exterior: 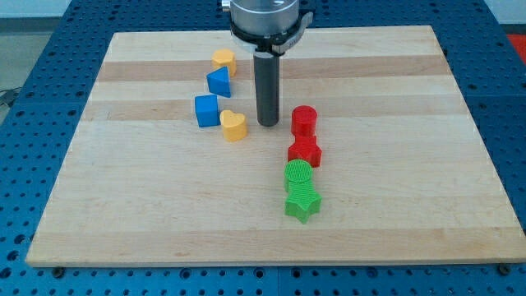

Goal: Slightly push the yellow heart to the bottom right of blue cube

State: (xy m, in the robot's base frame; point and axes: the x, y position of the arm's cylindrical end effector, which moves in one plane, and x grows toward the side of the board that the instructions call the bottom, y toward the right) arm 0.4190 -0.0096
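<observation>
Yellow heart-shaped plastic block (234, 126): touching blue plastic cube (207, 110) at its lower right on the wooden desk (148, 205), probably light, rigid, free-sliding; jawless rod end effector's tip (268, 123) stands just right, push its flat side.

One camera looks down at a slant from the near side, taking in the whole board (164, 222) at middling range.

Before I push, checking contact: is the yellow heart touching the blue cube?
Touching: the yellow heart sits against the blue cube, no gap visible.
</observation>
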